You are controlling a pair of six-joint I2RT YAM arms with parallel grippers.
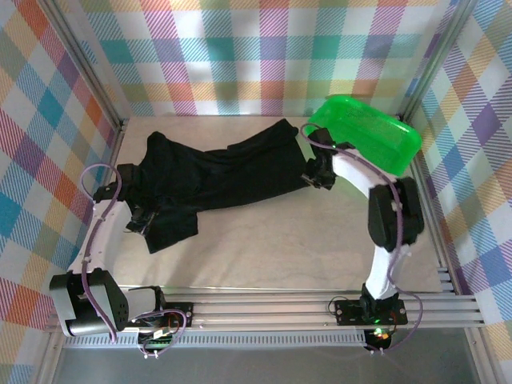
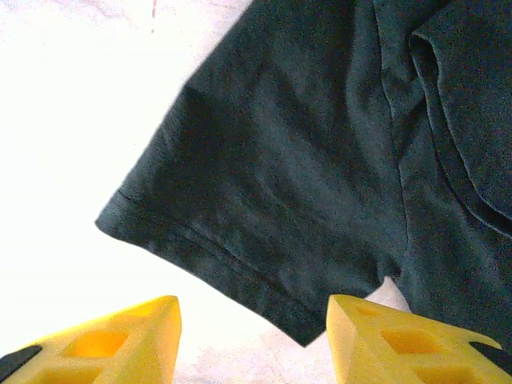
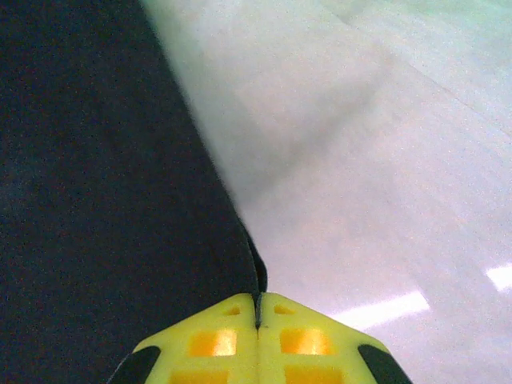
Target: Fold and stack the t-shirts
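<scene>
On table [image 1: 280, 248], t-shirt [image 1: 216, 180] spans left to upper centre of frame. Upper right: basket [image 1: 364, 132], near the shirt's right end.

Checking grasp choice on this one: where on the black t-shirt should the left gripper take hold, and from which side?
Probably the sleeve hem of the t-shirt, approached from the bare table side. That stitched edge lies flat and free, and it sits below the open jaws of the left gripper, so coming down and then closing there should catch the cloth.
</scene>
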